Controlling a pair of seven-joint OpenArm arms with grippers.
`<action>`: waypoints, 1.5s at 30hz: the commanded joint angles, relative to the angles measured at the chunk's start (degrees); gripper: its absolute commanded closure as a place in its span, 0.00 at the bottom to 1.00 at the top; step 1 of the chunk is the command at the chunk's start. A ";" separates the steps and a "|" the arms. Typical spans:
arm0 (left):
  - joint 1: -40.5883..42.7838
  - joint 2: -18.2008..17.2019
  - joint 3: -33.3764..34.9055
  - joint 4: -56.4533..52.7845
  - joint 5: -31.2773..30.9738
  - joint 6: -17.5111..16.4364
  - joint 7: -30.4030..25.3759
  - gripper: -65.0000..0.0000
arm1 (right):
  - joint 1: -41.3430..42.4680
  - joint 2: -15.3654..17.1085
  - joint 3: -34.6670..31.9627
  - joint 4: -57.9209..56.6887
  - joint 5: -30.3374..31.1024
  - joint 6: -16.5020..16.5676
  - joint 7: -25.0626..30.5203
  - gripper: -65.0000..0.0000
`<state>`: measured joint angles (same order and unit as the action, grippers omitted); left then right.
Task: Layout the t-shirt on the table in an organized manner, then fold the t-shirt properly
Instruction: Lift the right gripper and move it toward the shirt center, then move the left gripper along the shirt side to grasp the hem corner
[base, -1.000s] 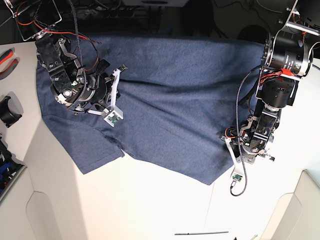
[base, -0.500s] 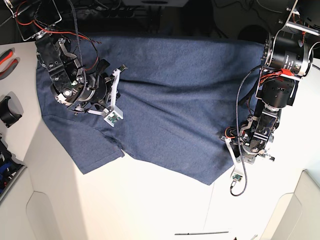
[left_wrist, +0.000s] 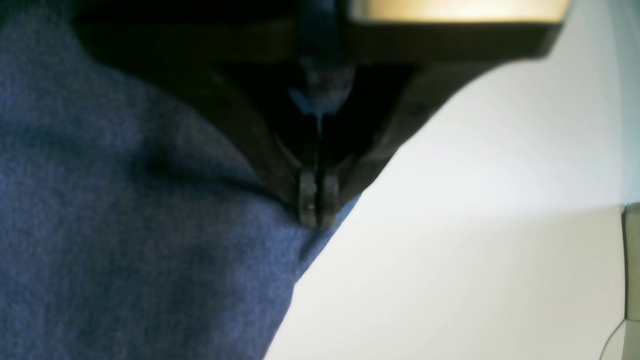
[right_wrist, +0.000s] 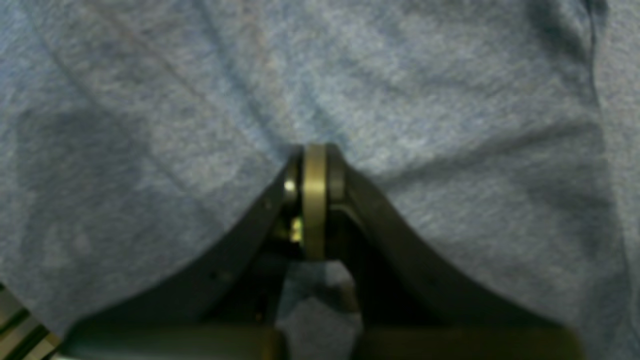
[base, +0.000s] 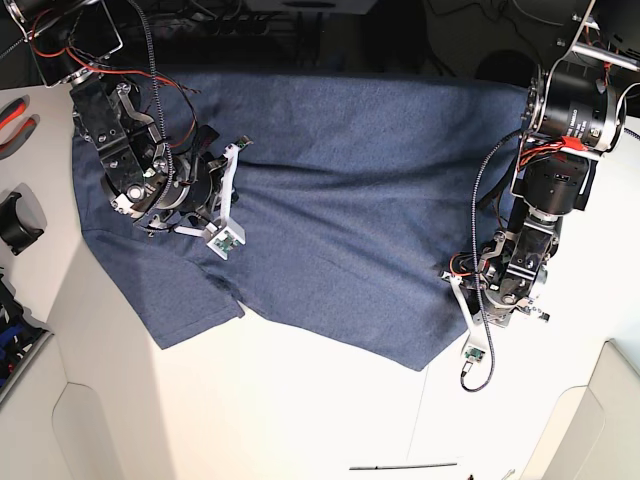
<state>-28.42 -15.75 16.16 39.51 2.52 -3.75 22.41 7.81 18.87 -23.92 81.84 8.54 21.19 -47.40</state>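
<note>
Left of the base view first: your right gripper (base: 160, 195) is closed on the t-shirt (base: 350, 190), a little above the table, near the sleeve end. In the right wrist view the jaws are pressed together with cloth bunched at the tips (right_wrist: 314, 165) and creases radiating out, so it reads as pinching a fold, well inside the fabric and not at an edge. That arm is bent low over the cloth with its wrist camera bracket sticking out toward the middle.

The shirt lies spread across the far half of the table (base: 300, 420), plain side up, no lettering showing. Its long axis runs left-right, and the near edge slants down toward the right-hand corner. One sleeve (base: 190, 300) juts toward you on the left.

Right of the view: your left gripper (base: 505, 295) sits at the shirt's right edge, forearm coming almost straight down from the shoulder. The left wrist view shows the jaws closed on the very edge of the cloth (left_wrist: 316, 200), with bare table just beside.

So both arms have cloth, one at each end. The body of the shirt lies between them. Any spreading pull would go along that left-right axis. The left's bite looks thin, so it could slip.
</note>
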 joint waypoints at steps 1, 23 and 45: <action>-1.20 -0.44 -0.11 0.46 0.11 -0.39 0.26 1.00 | 1.27 0.33 0.17 0.55 -0.57 -0.81 0.39 1.00; -1.07 0.07 -0.11 0.46 0.09 -0.35 -0.13 1.00 | 11.04 -9.44 0.17 -1.09 0.44 -8.09 20.68 1.00; -1.07 0.52 -0.11 0.46 0.24 -0.42 -1.22 1.00 | 22.97 -23.12 0.17 -44.19 -5.31 -7.93 32.11 1.00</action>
<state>-28.25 -14.96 16.12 39.51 2.96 -3.84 21.34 29.78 -3.99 -23.86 37.52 3.60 13.47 -13.85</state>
